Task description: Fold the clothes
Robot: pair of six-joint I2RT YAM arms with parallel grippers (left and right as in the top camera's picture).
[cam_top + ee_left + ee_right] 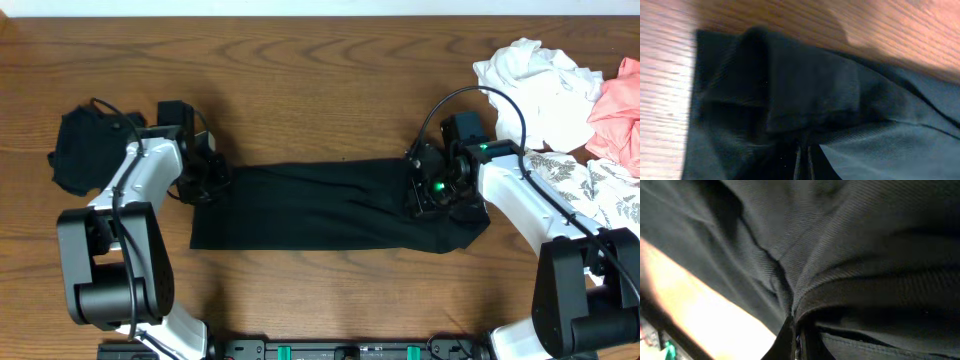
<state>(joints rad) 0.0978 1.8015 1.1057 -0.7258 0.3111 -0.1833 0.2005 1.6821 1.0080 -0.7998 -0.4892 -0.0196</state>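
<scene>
The black shirt [320, 205] lies flat on the table as a long folded band between the two arms. My left gripper [205, 182] sits at the band's left end, shut on a fold of the black shirt [810, 95], its fingers pressed together at the bottom of the left wrist view [802, 165]. At the right end my right gripper [425, 190] is shut on the shirt's thick hem [875, 295], pinched at the bottom of the right wrist view [797, 340]. Dark cloth hides most of both pairs of fingers.
A dark bundled garment [80, 150] lies at the far left beside the left arm. At the back right are a white garment [535, 85], a pink one [620, 110] and a leaf-print one [600, 190]. Bare wooden table [320, 90] stretches behind the shirt.
</scene>
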